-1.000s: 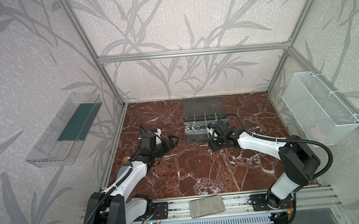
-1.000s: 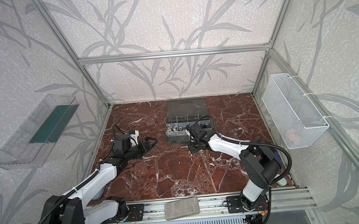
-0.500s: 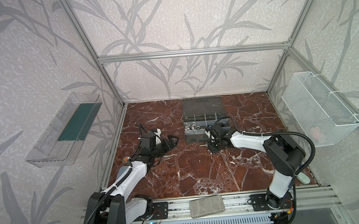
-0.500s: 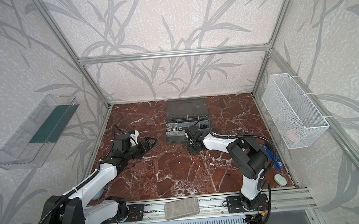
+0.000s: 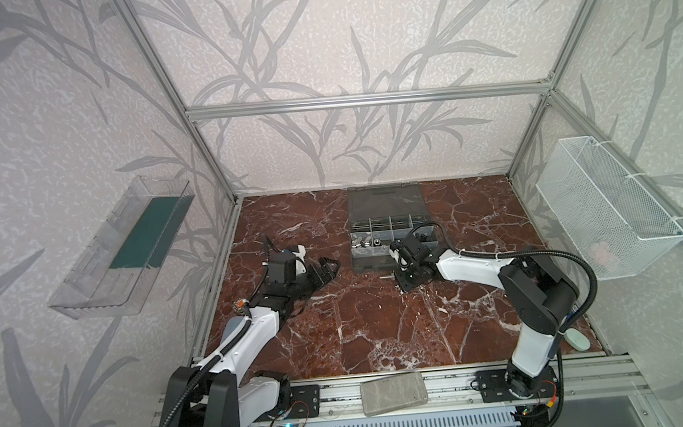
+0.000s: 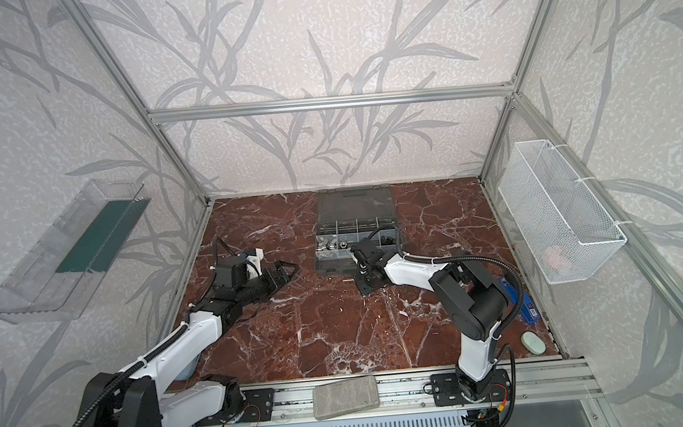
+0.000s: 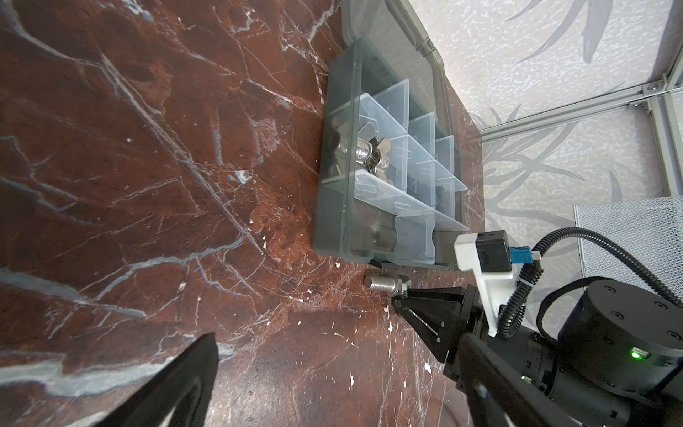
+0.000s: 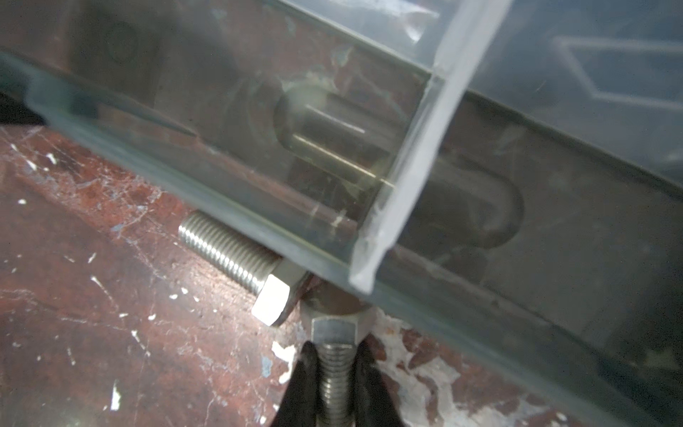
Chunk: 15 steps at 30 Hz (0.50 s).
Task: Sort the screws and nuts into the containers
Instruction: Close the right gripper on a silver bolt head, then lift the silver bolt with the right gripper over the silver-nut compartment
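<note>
Red-brown marble tabletop [image 5: 361, 325], veined in white, is bearing both arms and the case. Well out beyond the left gripper [image 5: 329, 267], a clear acrylic tray [image 5: 117, 249] with a green base is hanging on the wall. The left gripper is lying low over the marble with its black fingers spread wide and nothing between them. It is pointing toward the dark grey organizer case [image 5: 389, 235], which is sitting well apart from its tips with the smoky lid lying open behind it.

Clear-walled cells [image 7: 388, 114] are forming a grid inside the case. A cell on the side facing the left gripper is holding a heap of shiny silver wing nuts [image 7: 369, 155]. A cell along the front wall is showing a silver cylindrical piece through the plastic, too blurred to name. What the other cells are holding is too small to tell.

Just in front of that wall, the right gripper [image 8: 334, 355] is pinching the threaded shank of a silver hex bolt [image 8: 334, 369] between its slim black fingers. The six-sided head is sticking out past the tips, close against the case. Right beside that head, a second hex bolt [image 8: 225, 251] is lying flat on the marble along the case wall. Far beyond the right gripper, a white wire mesh basket [image 5: 606, 210] is hanging on the wall with something pale pink in it.
</note>
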Motion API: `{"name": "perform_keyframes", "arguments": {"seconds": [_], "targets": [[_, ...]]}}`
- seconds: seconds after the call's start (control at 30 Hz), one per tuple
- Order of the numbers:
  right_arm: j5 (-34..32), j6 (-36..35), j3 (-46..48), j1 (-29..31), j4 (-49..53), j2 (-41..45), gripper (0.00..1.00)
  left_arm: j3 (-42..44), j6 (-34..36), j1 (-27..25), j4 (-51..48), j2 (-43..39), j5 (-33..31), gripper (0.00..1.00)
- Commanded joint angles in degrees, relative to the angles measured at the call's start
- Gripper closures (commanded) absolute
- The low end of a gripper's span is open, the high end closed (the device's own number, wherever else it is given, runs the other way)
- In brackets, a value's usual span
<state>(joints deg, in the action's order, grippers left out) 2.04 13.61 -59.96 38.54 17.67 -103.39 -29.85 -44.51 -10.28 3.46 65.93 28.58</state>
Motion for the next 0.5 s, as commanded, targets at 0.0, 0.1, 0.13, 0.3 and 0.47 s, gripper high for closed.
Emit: {"name": "perform_keyframes", "arguments": {"seconds": [0.0,0.1,0.13,0.3,0.47], "targets": [[0.96,-0.89,-2.03,0.13,2.60,3.33,0.99,0.75,1.00,0.52,0.75,-0.46,0.16,0.01],[1.77,-2.08,-3.21,-0.13,4.48,5.11,1.00,0.80,1.01,0.61,0.75,-0.47,0.16,0.01],[1.97,-2.37,-3.56,-0.17,5.06,5.24,1.00,0.84,1.01,0.62,0.75,-0.54,0.16,0.01],[4.24,-4.44,-6.21,-1.22,8.06,8.85,1.00,1.02,1.01,0.79,0.75,-0.69,0.25,0.01],[5.85,-7.94,-10.05,-2.10,9.45,9.06,1.00,1.09,1.08,0.88,0.75,-0.99,0.25,0.01]]}}
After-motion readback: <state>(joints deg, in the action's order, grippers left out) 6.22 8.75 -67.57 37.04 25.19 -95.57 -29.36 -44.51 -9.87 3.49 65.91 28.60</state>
